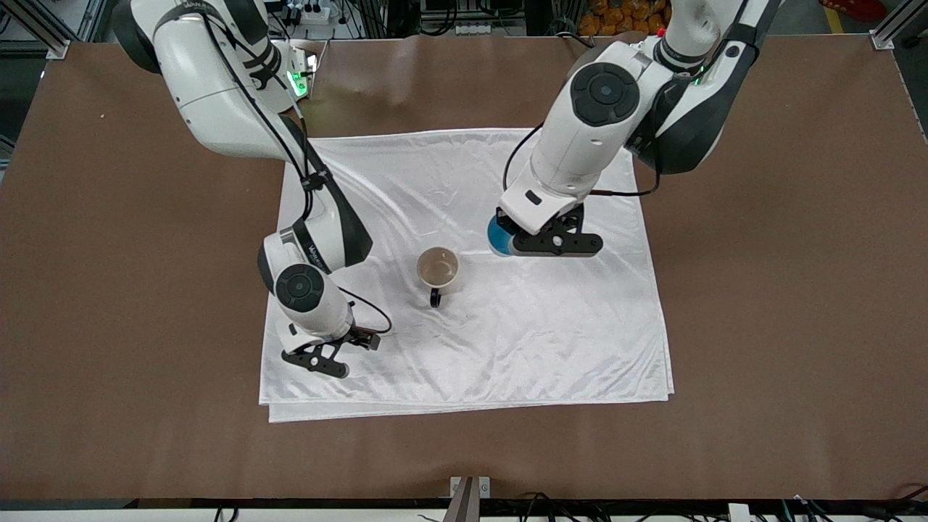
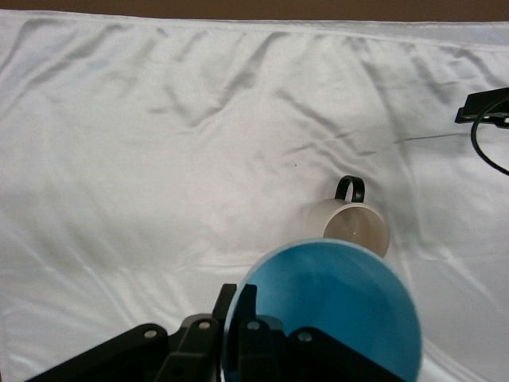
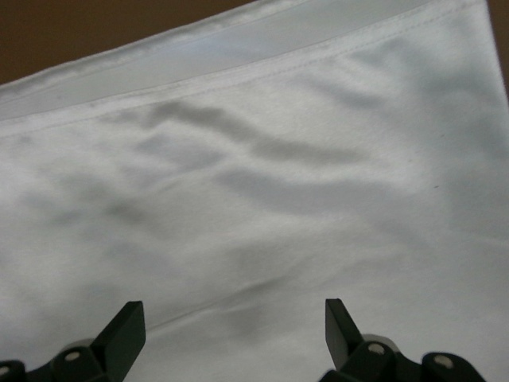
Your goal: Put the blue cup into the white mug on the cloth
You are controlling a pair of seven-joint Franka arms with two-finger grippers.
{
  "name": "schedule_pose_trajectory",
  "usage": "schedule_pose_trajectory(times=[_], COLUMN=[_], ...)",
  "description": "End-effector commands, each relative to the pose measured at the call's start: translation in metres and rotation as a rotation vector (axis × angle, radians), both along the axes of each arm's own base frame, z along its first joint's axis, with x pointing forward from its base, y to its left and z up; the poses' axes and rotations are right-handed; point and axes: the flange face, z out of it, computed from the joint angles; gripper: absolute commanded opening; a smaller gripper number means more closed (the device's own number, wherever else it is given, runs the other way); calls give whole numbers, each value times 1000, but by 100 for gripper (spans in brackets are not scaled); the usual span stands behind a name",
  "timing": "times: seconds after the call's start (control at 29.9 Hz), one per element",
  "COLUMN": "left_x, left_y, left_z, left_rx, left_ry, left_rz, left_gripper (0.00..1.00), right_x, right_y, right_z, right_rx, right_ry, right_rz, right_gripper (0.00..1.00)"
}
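The blue cup (image 1: 499,235) is pinched at its rim by my left gripper (image 1: 511,243), one finger inside and one outside. It is held upright over the cloth (image 1: 507,326), beside the white mug (image 1: 438,268) toward the left arm's end. In the left wrist view the cup (image 2: 334,306) fills the foreground in that gripper (image 2: 245,290), with the mug (image 2: 354,225) and its black handle just past it. The mug stands upright and empty on the cloth. My right gripper (image 1: 319,360) is open and empty, low over the cloth near its front corner (image 3: 231,318).
The white cloth (image 3: 278,199) lies wrinkled on the brown table (image 1: 783,326), with bare table all round it. Part of the right gripper (image 2: 481,107) and its cable show in the left wrist view. Table clamps stand at the front edge.
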Motion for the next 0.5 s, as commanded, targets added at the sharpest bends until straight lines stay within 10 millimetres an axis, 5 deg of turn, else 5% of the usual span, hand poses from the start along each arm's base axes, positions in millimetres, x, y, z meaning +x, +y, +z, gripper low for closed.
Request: schedule_pose_trajectory(times=[0.0, 0.47], left_x=[0, 0], left_y=[-27, -72], left_z=[-14, -72], left_rx=[21, -9], left_ry=[-25, -81], left_rz=[19, -1], left_gripper=[0, 0], right_x=[3, -6], right_y=[-18, -41], right_z=[10, 15], right_rx=[-12, -24], right_ry=[42, 84], right_rz=[82, 151], right_gripper=[100, 100])
